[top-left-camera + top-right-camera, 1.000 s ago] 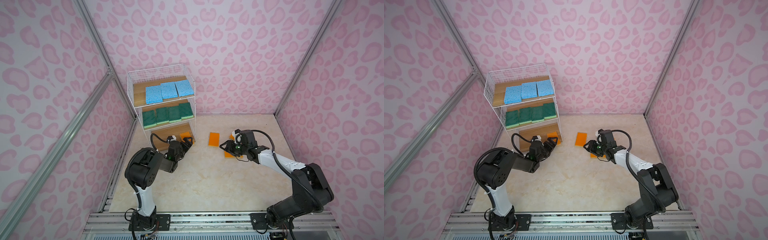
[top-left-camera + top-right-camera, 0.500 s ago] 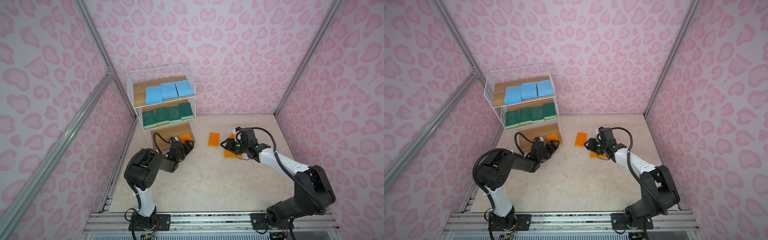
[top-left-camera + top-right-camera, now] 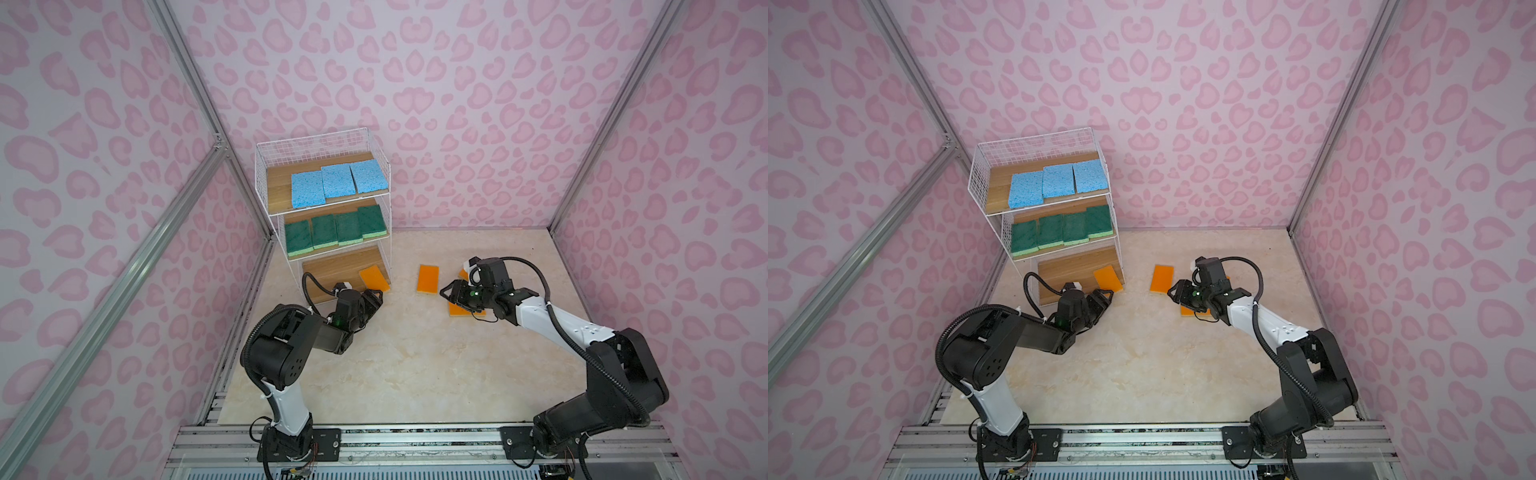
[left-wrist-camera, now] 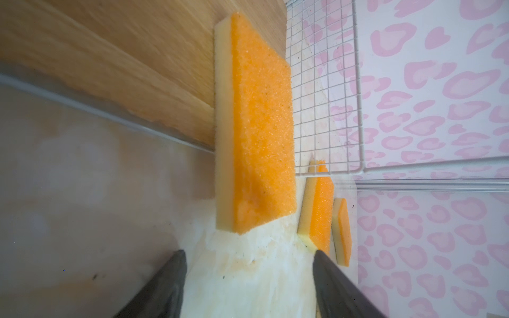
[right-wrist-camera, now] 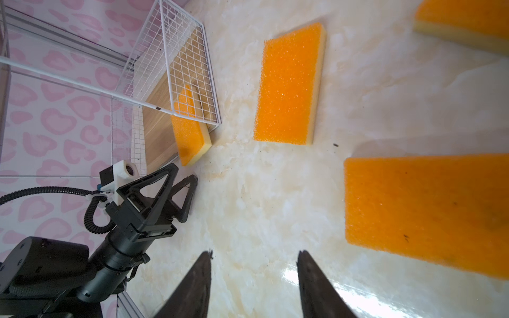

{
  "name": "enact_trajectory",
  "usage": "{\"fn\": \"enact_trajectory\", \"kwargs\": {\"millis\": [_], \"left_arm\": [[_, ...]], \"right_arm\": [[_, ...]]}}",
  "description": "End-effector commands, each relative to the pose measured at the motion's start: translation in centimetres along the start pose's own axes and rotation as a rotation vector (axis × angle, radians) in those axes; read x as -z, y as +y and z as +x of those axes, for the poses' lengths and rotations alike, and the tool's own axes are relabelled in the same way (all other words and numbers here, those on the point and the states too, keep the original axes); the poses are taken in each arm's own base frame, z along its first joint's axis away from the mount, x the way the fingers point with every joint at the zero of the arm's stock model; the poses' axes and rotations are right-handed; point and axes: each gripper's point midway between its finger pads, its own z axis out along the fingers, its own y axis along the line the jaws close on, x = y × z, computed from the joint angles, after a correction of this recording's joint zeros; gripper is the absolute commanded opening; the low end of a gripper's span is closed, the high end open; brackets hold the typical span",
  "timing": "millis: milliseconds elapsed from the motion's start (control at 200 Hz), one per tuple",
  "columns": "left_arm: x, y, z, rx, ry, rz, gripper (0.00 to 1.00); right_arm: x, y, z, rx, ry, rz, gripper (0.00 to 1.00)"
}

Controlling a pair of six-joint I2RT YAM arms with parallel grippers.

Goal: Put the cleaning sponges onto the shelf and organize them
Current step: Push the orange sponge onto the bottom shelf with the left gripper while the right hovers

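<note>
We judge the orange sponge (image 4: 256, 132) overhanging the shelf (image 4: 110, 55) light, soft, compressible, best pinched across its long sides; left gripper (image 4: 248, 253) and right gripper (image 5: 254, 253) both gape empty.

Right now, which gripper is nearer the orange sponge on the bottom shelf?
Left. The left gripper is just in front of that sponge; the right gripper is farther off, rightward.

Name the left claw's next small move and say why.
Probably ease forward and push the orange sponge further onto the bottom board. The left claw stands open and empty just in front of it, and the sponge's near end overhangs the board's front edge, so it does not look fully seated.
</note>
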Motion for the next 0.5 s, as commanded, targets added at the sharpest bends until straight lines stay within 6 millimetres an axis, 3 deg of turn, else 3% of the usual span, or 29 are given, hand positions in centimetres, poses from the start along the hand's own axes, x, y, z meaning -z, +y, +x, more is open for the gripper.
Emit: {"fn": "enact_trajectory", "kwargs": {"millis": [0,130,500], "left_arm": [[0.5,1.5,0.8,0.018,0.020,-0.042,0.57],[0.5,1.7,0.9,0.022,0.025,-0.051,0.28],[-1.4,2.3,-0.1,0.034,0.001,-0.076,0.11]], "right_arm": [[-0.3,0.2,0.2,0.007,0.000,-0.023,0.52],[-0.8,0.3,0.2,0.002,0.003,-0.036,0.51],[-1.2,0.1,0.2,0.008,0.004,-0.039,0.51]]}}
